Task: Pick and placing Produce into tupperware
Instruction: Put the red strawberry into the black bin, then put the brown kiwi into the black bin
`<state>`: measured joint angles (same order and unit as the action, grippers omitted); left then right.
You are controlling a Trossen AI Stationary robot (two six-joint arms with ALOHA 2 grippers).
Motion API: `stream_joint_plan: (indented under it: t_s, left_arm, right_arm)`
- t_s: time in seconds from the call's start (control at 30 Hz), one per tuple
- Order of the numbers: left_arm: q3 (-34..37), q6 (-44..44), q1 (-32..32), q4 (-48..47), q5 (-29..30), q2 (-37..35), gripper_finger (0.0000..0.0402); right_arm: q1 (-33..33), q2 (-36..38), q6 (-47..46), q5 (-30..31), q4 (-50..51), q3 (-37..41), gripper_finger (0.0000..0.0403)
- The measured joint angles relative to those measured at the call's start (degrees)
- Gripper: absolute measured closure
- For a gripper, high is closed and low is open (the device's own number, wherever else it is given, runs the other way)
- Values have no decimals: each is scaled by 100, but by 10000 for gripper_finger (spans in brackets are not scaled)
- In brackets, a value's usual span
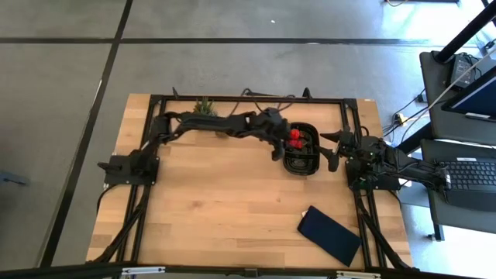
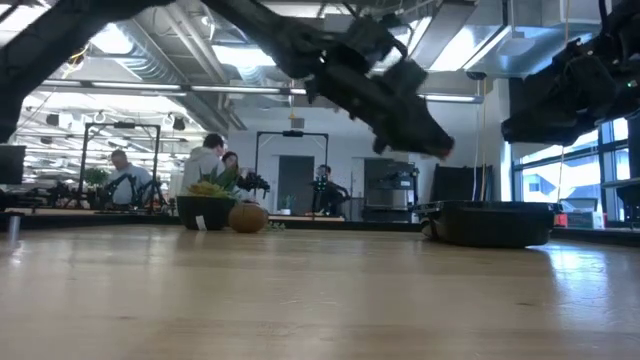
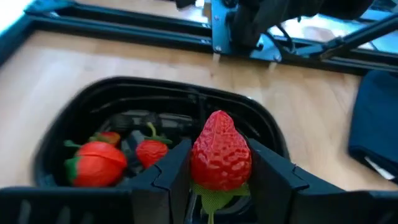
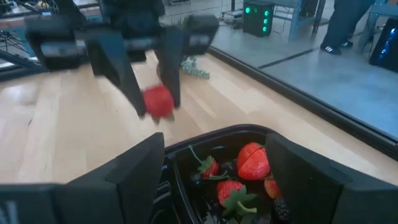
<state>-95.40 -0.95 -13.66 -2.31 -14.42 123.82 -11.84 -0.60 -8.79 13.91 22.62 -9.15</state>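
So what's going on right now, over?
Left gripper shut on strawberry, above the black tupperware. Right gripper open, empty, at its near rim. Several strawberries already inside. Nothing blocking.

no readable text, no labels, no brands, no numbers or signs in any view

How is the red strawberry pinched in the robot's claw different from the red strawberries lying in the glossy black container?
The red strawberry between the left gripper's fingers is held in the air above the glossy black container; the strawberries already inside rest on its bottom. The held one points tip up with its green leaves underneath, while those inside lie tipped at various angles. All are red with green tops.
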Motion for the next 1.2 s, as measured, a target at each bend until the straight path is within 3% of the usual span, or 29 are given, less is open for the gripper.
stream_joint_plan:
  t_s: [0.37, 0.73, 0.97, 1.2]
  left_arm:
    - [-415, -26, 15, 32, 55, 928, 267]
    - [-417, 1, 5, 212, 986, 878, 243]
    - [-417, 366, 5, 173, 623, 878, 223]
    - [-417, 754, 18, 202, 498, 878, 160]
  right_arm:
    - [0, -1, 8, 0, 18, 0, 121]
    - [0, 0, 3, 0, 21, -2, 121]
    - [0, -1, 3, 0, 128, 0, 121]
    - [0, -1, 1, 0, 165, 0, 121]
